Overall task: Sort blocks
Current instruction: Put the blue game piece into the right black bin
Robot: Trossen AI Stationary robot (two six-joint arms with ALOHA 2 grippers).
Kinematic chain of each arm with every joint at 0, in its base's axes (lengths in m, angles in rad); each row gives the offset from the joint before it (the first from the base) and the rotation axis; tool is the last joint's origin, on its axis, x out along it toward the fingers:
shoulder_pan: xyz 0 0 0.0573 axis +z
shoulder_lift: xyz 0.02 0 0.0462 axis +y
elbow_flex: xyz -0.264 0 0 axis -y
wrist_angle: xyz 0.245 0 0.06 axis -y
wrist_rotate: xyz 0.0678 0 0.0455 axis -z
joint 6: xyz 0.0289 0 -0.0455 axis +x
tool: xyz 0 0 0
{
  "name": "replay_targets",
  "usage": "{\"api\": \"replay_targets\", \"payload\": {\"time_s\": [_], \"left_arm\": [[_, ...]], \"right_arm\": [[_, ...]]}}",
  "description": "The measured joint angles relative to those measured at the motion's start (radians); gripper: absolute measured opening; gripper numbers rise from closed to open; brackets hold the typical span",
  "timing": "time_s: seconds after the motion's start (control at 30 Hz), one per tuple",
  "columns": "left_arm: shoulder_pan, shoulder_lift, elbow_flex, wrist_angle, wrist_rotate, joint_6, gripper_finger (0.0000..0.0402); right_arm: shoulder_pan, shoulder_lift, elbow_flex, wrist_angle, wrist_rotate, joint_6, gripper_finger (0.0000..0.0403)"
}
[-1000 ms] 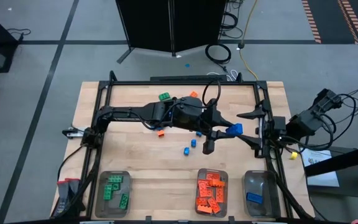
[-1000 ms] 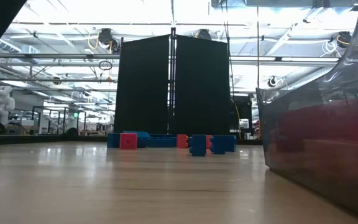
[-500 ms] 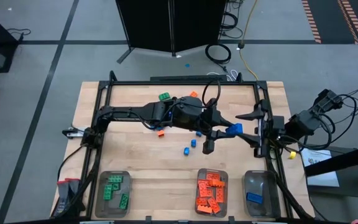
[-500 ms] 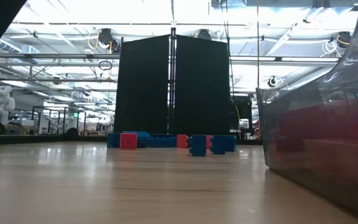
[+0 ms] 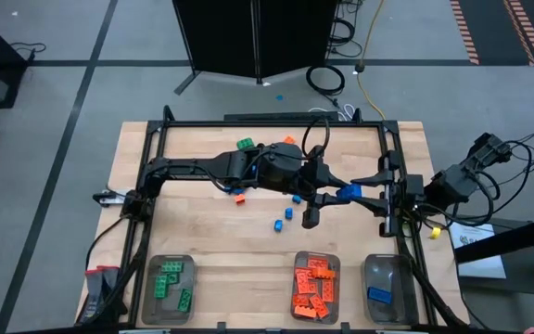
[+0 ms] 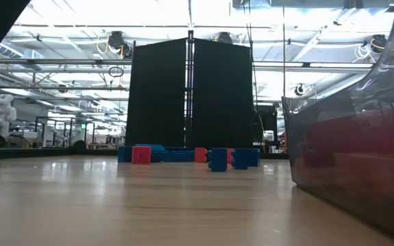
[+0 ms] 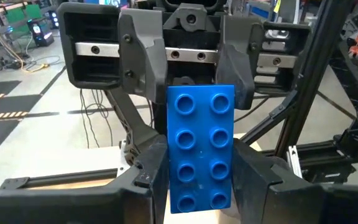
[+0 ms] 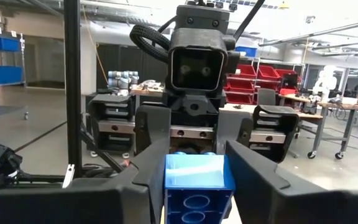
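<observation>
High view: both arms are meeting above mid-table. The left gripper (image 5: 334, 194) and right gripper (image 5: 360, 193) are each pinching opposite ends of the blue brick (image 7: 201, 149), which is hanging in the air between them, so a handover appears under way. Next, one gripper needs to release before the blue tray (image 5: 388, 289) receives it. Loose blocks (image 5: 282, 216) are partly hidden under the arms.

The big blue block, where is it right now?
High view: the blue block is off the table, right of centre, between the left gripper and right gripper, both sets of fingers on it.
</observation>
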Motion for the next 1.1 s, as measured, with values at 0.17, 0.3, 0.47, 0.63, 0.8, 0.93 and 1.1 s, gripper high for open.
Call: {"api": "replay_targets", "payload": {"time_s": [0.17, 0.3, 0.47, 0.63, 0.8, 0.93, 1.1], "left_arm": [[0.000, 0.000, 0.000, 0.000, 0.000, 0.000, 0.0123], [0.000, 0.000, 0.000, -0.001, -0.002, -0.015, 0.0137], [0.000, -0.001, 0.000, -0.016, -0.039, -0.042, 0.0197], [0.000, -0.001, 0.000, -0.079, -0.066, -0.082, 0.0230], [0.000, -0.001, 0.000, -0.233, -0.071, -0.082, 0.0235], [0.000, -0.001, 0.000, -0.410, -0.098, -0.078, 0.0236], [-0.014, -0.001, 0.000, -0.542, -0.111, -0.061, 0.0237]], "right_arm": [[0.000, 0.002, 0.001, -0.010, 0.001, 0.004, 0.0131], [0.000, 0.002, 0.001, -0.011, 0.004, 0.004, 0.0130], [-0.001, 0.004, 0.000, -0.025, 0.020, -0.002, 0.0130], [-0.001, -0.008, 0.000, -0.012, 0.018, -0.020, 0.0129], [0.002, -0.035, 0.000, -0.047, 0.012, 0.022, 0.0129], [0.026, -0.072, 0.000, -0.242, 0.012, 0.223, 0.0129], [0.094, -0.079, 0.000, -0.683, -0.026, 0.713, 0.0129]]}}
